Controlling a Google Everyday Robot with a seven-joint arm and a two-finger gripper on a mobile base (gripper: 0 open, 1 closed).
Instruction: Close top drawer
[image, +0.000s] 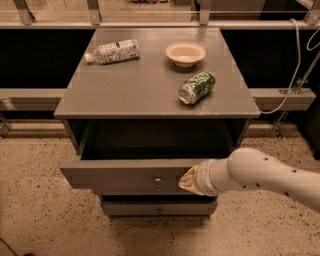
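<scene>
The top drawer (120, 176) is a wide grey drawer with a small round metal knob (157, 179). It stands partly pulled out of the grey cabinet (150, 85), with its dark inside showing. My gripper (187, 180) is at the end of the white arm that comes in from the right. It presses against the drawer's front panel, just right of the knob.
On the cabinet top lie a plastic bottle (112, 51) on its side, a cream bowl (185, 53) and a green can (197, 87) on its side. A lower drawer front (159, 207) shows beneath. Speckled floor surrounds the cabinet. A cable (295, 75) hangs at right.
</scene>
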